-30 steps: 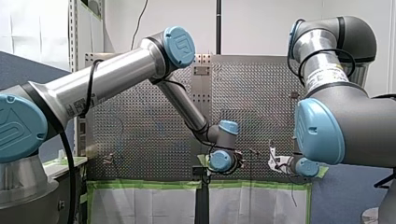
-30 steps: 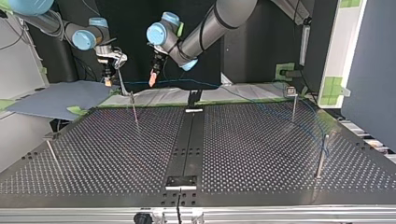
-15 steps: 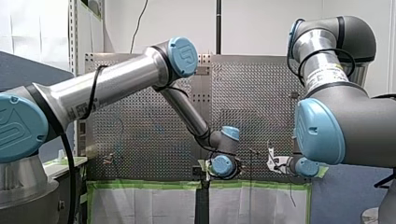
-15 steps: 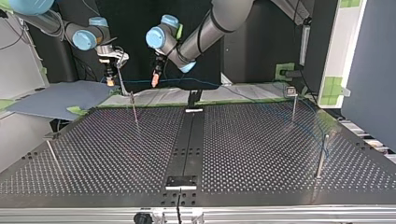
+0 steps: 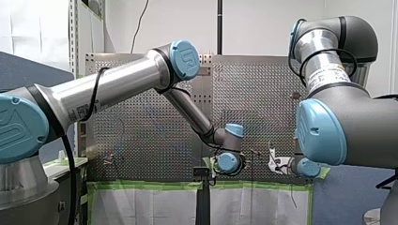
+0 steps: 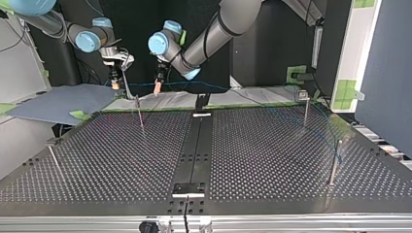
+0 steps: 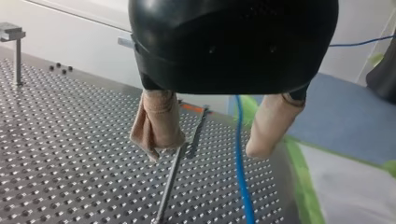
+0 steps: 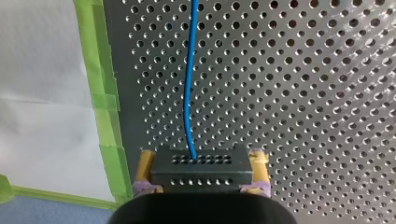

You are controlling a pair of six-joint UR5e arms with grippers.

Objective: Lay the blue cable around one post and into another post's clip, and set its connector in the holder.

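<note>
At the table edge nearest the arms: in the top view my right gripper (image 6: 114, 83) hangs at the view's left, and my left gripper (image 6: 157, 87) is just beside it, not touching.
Hold of my right gripper: its yellow pads (image 8: 145, 163) are pressed on two sides of the black connector (image 8: 201, 173).
Blue cable (image 8: 188, 88): it comes out of the connector and runs straight ahead over the perforated table (image 8: 303, 93), beside the green tape (image 8: 103, 93).
Hold of my left gripper: its beige pads (image 7: 159, 126) stand wide apart and carry nothing. The cable is seen between them, very near to one pad.
Thin post (image 7: 169, 184): it stands on the table below my left gripper, beside the cable.
Far part of the cable: in the top view it is faint, near the clip post (image 6: 305, 109) at the view's right.
</note>
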